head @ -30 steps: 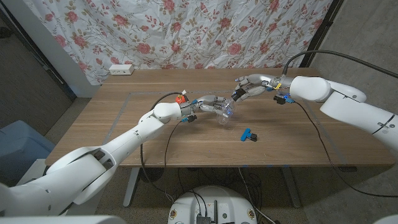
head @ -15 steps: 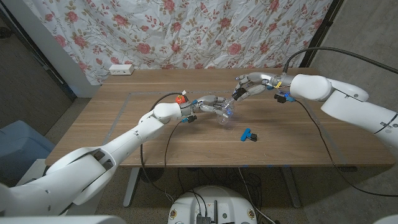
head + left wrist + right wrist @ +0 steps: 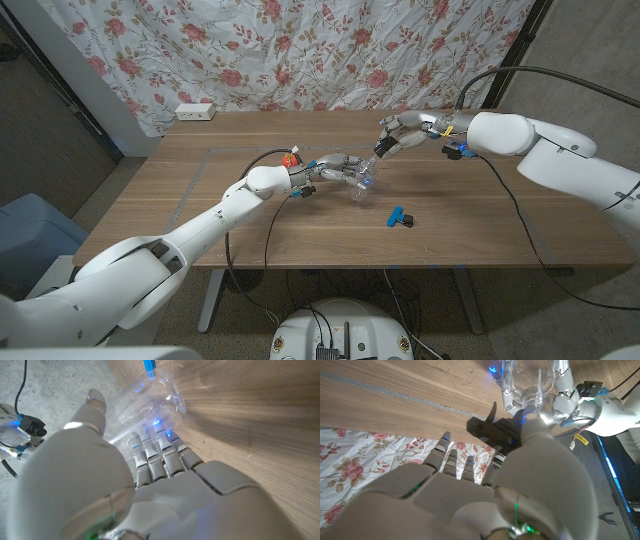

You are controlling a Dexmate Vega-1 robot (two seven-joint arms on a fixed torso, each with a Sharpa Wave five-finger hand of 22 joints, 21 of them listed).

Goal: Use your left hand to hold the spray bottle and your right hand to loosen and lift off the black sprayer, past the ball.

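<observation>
My left hand point(image 3: 338, 170) grips a clear plastic spray bottle point(image 3: 362, 183) at mid-table, tilted with its neck toward the far right. In the left wrist view the fingers point(image 3: 155, 462) wrap the bottle point(image 3: 145, 402). My right hand point(image 3: 405, 133) holds the black sprayer point(image 3: 384, 148) just above and beyond the neck. The right wrist view shows the sprayer point(image 3: 492, 430) pinched in that hand point(image 3: 470, 490), clear of the bottle's open neck point(image 3: 534, 399). A thin tube point(image 3: 540, 380) still reaches down inside the bottle.
A small blue and black clip point(image 3: 399, 216) lies on the table point(image 3: 470, 235) in front of the bottle, to its right. A white power strip point(image 3: 194, 112) sits at the back left edge. Cables hang from both wrists, and a floral curtain hangs behind.
My right hand has drawn slightly up and away from the bottle with the sprayer. The left hand and bottle have stayed in place.
</observation>
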